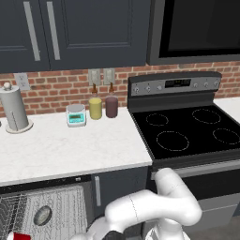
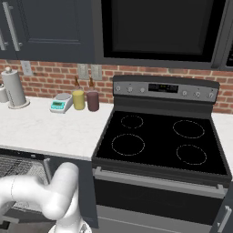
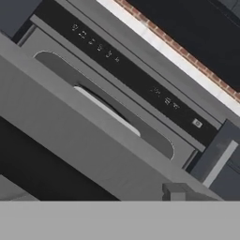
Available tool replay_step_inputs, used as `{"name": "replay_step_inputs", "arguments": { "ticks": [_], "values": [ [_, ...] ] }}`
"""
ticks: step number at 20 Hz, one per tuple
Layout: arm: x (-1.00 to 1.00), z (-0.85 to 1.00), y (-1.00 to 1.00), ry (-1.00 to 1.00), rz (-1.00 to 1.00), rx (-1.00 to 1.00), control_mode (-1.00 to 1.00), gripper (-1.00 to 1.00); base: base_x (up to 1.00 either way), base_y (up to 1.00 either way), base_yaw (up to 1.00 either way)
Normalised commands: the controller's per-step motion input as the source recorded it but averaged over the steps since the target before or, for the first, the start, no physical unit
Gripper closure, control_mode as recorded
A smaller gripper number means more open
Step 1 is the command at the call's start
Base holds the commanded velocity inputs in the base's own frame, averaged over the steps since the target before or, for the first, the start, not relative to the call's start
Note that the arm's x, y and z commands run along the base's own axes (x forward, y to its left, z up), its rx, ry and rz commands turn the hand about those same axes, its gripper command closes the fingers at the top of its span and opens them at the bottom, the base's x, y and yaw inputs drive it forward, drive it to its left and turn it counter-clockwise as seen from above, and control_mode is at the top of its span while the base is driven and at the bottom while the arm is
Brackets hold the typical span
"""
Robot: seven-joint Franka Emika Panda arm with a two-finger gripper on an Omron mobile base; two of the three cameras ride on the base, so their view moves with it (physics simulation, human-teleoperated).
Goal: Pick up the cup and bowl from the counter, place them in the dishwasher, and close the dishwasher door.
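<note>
One cup and one bowl are inside the dishwasher. Both sit on its wire rack in the left base view: the grey bowl lies near the middle of the rack, the red cup at the bottom left edge of that view, and the two are apart. The rack shows again at the left edge of the right base view, partly behind the white arm.

The desk carries one paper towel roll at the left, one small scale with a teal face, one yellow jar and one maroon jar. The two jars stand just beside each other against the brick wall, with the scale just to their left. Two switch plates and one outlet are on the wall. To the right of the desk stands one black stove with four ring marks on its top.

The hand view looks close along the dishwasher door: a grey panel with a recessed pull and a black strip bearing small white marks. The view is rolled, so these run diagonally. A navy cabinet with one silver handle shows at the lower right.

The jaws do not show clearly in these views; they stand wide apart, and nothing can be seen held between them. Whether they touch the door cannot be told.
</note>
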Motion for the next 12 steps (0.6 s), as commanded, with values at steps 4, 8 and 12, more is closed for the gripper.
{"name": "replay_step_inputs", "arguments": {
  "ticks": [4, 8, 12],
  "values": [
    [0.93, 0.03, -0.53, 0.0, -0.08, 0.01, -1.0, -1.0, 0.0, 0.0, 0.0],
    [1.0, 0.0, -0.61, 0.0, -0.08, 0.02, -1.0, -1.0, 0.0, 0.0, 0.0],
    [1.0, 0.0, -0.65, 0.0, -0.08, 0.03, -1.0, -1.0, 0.0, 0.0, 0.0]
  ]
}}
